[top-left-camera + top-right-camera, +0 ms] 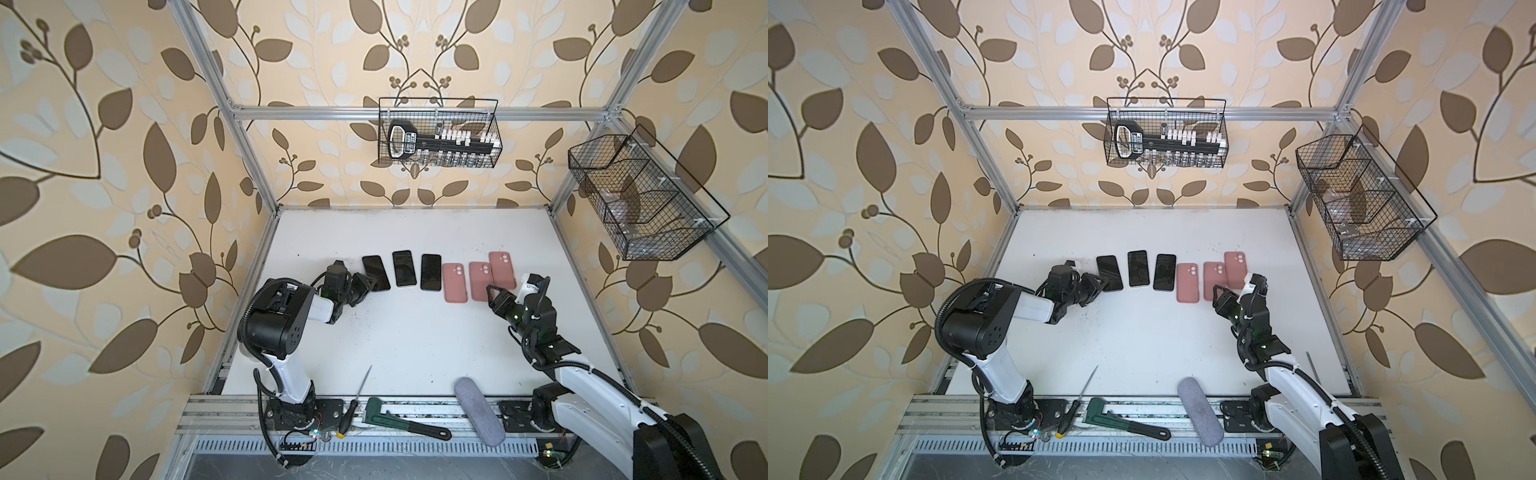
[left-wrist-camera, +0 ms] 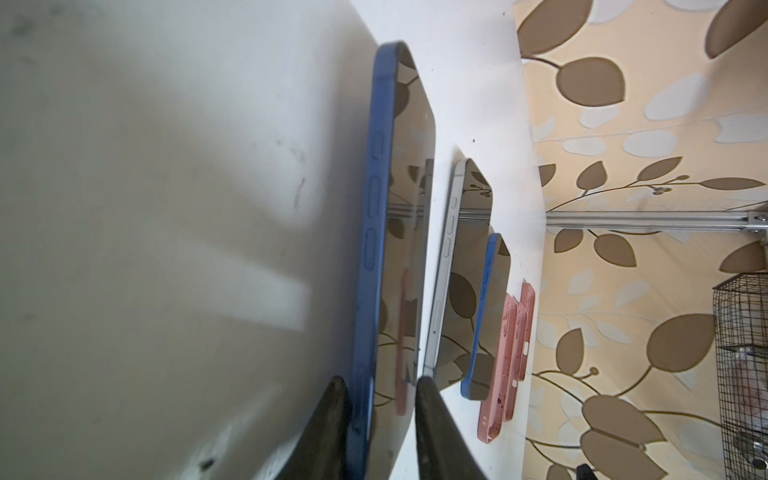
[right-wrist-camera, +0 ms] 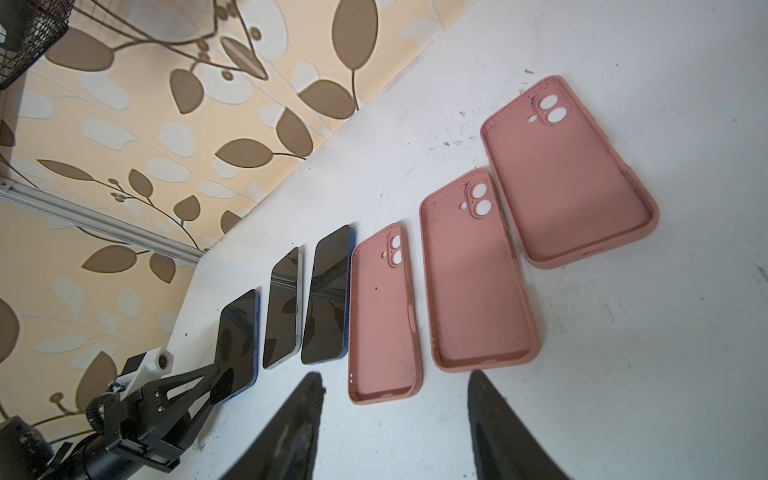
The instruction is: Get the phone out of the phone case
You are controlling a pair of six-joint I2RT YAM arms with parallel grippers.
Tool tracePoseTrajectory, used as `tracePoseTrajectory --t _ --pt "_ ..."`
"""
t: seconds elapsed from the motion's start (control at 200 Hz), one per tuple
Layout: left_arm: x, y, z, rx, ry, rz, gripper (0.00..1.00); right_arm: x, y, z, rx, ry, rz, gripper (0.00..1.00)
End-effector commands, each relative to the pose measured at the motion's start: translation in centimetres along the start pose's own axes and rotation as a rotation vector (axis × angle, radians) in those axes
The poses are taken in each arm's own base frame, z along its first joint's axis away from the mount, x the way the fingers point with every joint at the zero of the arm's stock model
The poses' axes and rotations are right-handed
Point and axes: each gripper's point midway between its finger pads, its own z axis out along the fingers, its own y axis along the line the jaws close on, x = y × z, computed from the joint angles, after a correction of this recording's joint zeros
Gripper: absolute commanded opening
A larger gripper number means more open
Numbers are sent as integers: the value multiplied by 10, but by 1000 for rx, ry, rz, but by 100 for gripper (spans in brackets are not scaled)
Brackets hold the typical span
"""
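Note:
Three dark-screened phones lie in a row on the white table [image 1: 407, 340]: left [image 1: 375, 273], middle [image 1: 404, 268], right [image 1: 430, 272]. To their right lie three empty pink phone cases [image 1: 453, 282] [image 1: 481, 281] [image 1: 502, 269], open side up. No phone sits in a case. My left gripper [image 1: 372, 284] [image 2: 382, 380] is at the near end of the left, blue-edged phone [image 2: 374, 208]. Its jaws are slightly parted: one finger against the blue edge, the other just off the screen. My right gripper [image 1: 491, 297] [image 3: 395, 376] stands open and empty just in front of the cases [image 3: 384, 316].
A screwdriver [image 1: 355, 405], a green pipe wrench [image 1: 399, 419] and a grey pouch [image 1: 478, 411] lie along the front rail. A wire basket [image 1: 438, 133] with tools hangs on the back wall, and another wire basket [image 1: 640, 199] on the right.

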Motion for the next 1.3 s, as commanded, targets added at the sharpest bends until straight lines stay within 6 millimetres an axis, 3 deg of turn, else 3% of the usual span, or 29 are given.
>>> tracePoseTrajectory --t 0.0,0.16,0.37,0.535,0.569,0.689,0.804,0.989,1.199,1.294 --pt "-6 -22 -8 45 -33 52 31 5 -5 -1 -3 4 -6 56" --pt "-6 -23 -13 20 -43 62 32 3 -3 -2 -5 1 -10 56" --pt "-9 -29 -28 -16 -70 82 43 2 -3 -4 0 0 -25 56" --pt "-14 -40 -49 -56 -91 142 73 -3 1 -3 -2 1 -48 56" --pt "-18 -52 -59 -48 -111 168 79 -5 3 -3 -4 1 -58 57" --pt "-25 -70 -86 -102 -130 246 92 -17 14 -3 -11 1 -102 57" --pt "-34 -90 -115 -134 -183 334 98 -30 26 -3 -18 -3 -156 57" --pt "-56 -99 -161 -274 -308 384 99 -57 52 -3 -68 4 -269 60" --pt "-83 -109 -210 -358 -516 455 99 -94 72 -7 -62 -21 -395 77" --pt "-88 -121 -221 -338 -569 545 99 -111 79 -12 -53 -50 -433 92"
